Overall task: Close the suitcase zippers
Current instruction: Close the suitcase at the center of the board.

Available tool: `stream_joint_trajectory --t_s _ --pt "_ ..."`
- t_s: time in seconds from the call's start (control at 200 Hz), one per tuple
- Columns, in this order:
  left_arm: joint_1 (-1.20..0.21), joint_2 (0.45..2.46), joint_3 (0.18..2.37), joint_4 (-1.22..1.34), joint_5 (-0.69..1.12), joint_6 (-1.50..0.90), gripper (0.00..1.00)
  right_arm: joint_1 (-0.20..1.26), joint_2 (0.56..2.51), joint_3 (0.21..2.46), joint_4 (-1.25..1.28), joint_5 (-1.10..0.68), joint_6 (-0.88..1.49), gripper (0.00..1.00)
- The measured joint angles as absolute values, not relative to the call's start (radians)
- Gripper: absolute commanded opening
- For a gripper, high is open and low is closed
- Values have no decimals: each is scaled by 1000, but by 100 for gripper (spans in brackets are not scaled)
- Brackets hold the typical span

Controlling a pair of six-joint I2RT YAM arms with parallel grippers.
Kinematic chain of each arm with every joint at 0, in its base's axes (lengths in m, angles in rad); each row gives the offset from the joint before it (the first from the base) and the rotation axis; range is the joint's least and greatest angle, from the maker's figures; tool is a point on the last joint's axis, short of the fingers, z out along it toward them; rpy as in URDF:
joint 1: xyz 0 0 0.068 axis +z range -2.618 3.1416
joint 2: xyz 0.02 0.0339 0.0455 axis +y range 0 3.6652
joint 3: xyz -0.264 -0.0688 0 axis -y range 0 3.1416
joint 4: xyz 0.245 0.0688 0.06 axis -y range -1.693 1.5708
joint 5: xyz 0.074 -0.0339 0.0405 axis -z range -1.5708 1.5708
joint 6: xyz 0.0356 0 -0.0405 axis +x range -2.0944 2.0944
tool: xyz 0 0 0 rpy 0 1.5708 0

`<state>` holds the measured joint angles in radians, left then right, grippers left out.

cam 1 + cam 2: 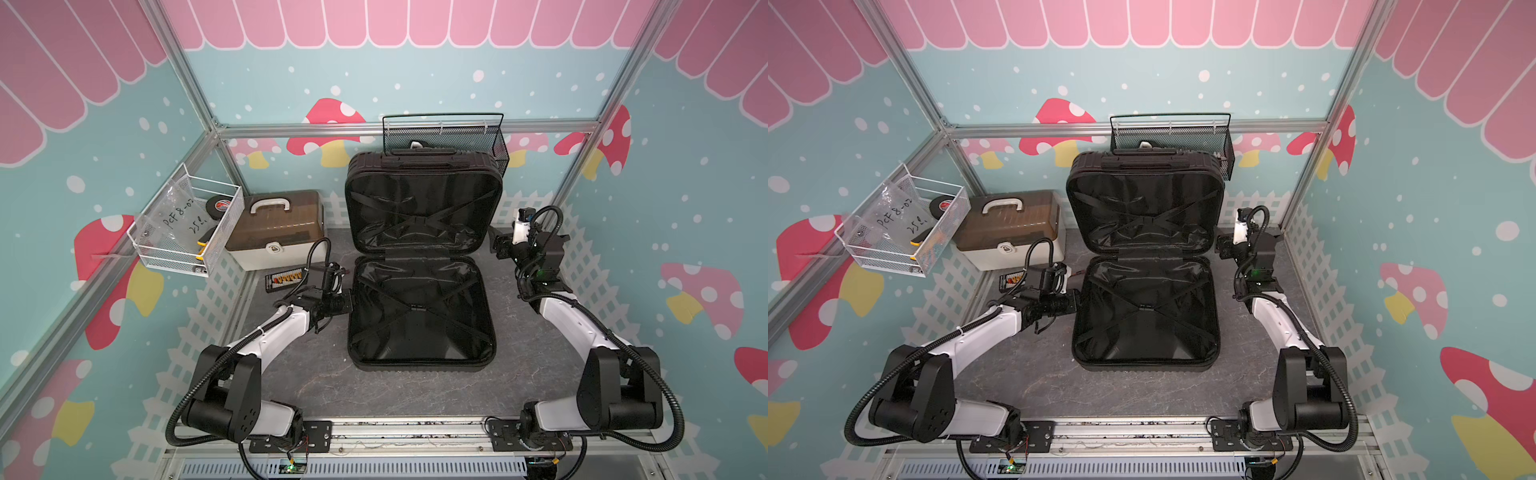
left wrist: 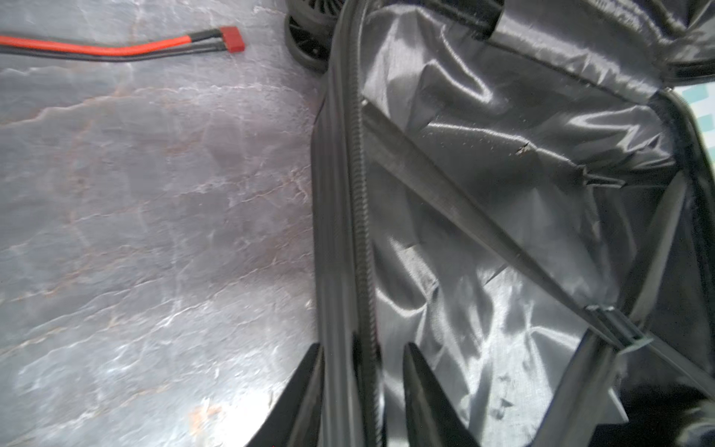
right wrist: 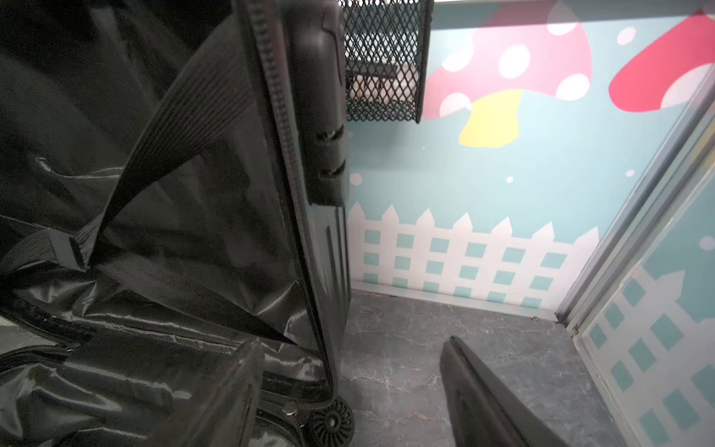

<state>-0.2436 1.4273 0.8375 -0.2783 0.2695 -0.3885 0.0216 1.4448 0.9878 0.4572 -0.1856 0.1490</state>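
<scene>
Left claw (image 2: pixel 361 346): two dark fingers stand close together on either side of the rim of the suitcase (image 1: pixel 419 332). One is outside against the shell wall, and the other is inside over the shiny black lining. Whether they actually press the rim cannot be told, and the picture edge cuts off their bases. In both top views this claw blends into the dark case.

The zippers (image 2: pixel 360 193) show as a ribbed black track that runs away from the claw along the rim. No pull can be made out in any view. At the far corner of that rim is a caster wheel (image 2: pixel 305 42), partly cut off. On the claw's outer side lies bare grey bench (image 2: pixel 154 232), and a red-and-black cable (image 2: pixel 116 50) lies well beyond.

Right claw (image 3: pixel 354 340): spread wide, it straddles the side edge of the raised shell. One finger is in front of the lining. The other is clear of the shell, over the bench.

The suitcase lies open between the two claws, one shell flat and the other standing up. Past the right claw, a black mesh basket (image 3: pixel 383 62) is partly hidden behind the raised shell.
</scene>
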Motion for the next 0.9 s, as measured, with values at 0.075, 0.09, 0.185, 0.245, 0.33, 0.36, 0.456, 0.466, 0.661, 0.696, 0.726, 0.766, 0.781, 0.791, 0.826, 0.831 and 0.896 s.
stream_joint_trajectory --t_s 0.075,0.09,0.185,0.245,0.33,0.36,0.456,0.466,0.661,0.696,0.726,0.766,0.781,0.791,0.826,0.831,0.896 --pt "-244 1438 849 -283 275 -391 19 22 1472 1025 457 -185 141 65" --pt "-244 1440 851 -285 274 -391 18 23 1478 1032 457 -186 139 64" --pt "-243 1449 858 -299 274 -391 14 27 1503 1066 459 -186 131 56" --pt "-242 1451 860 -306 272 -393 12 27 1514 1080 463 -189 129 53" --pt "-241 1452 870 -320 265 -393 6 28 1525 1097 464 -202 124 50" --pt "-241 1452 870 -322 264 -394 6 28 1527 1100 464 -207 122 50" --pt "-241 1455 873 -325 263 -396 3 32 1533 1110 462 -228 119 48" --pt "-241 1456 874 -325 263 -396 3 32 1533 1111 462 -229 119 48" --pt "-238 1468 886 -326 263 -398 0 41 1536 1132 466 -254 110 48" --pt "-237 1471 888 -327 263 -398 0 43 1536 1135 469 -256 108 48" --pt "-237 1472 889 -327 263 -398 0 46 1536 1139 469 -256 107 49" --pt "-237 1473 890 -326 263 -398 0 46 1536 1141 471 -256 105 50" --pt "-237 1474 891 -327 263 -398 0 46 1536 1142 471 -256 105 50" --pt "-237 1474 891 -327 263 -398 0 47 1536 1142 471 -256 104 50" --pt "-237 1474 891 -327 263 -398 0 47 1536 1143 472 -255 102 47" --pt "-237 1474 891 -327 263 -398 0 47 1536 1144 472 -256 102 46" --pt "-237 1474 891 -327 263 -398 0 47 1538 1144 472 -255 96 37"
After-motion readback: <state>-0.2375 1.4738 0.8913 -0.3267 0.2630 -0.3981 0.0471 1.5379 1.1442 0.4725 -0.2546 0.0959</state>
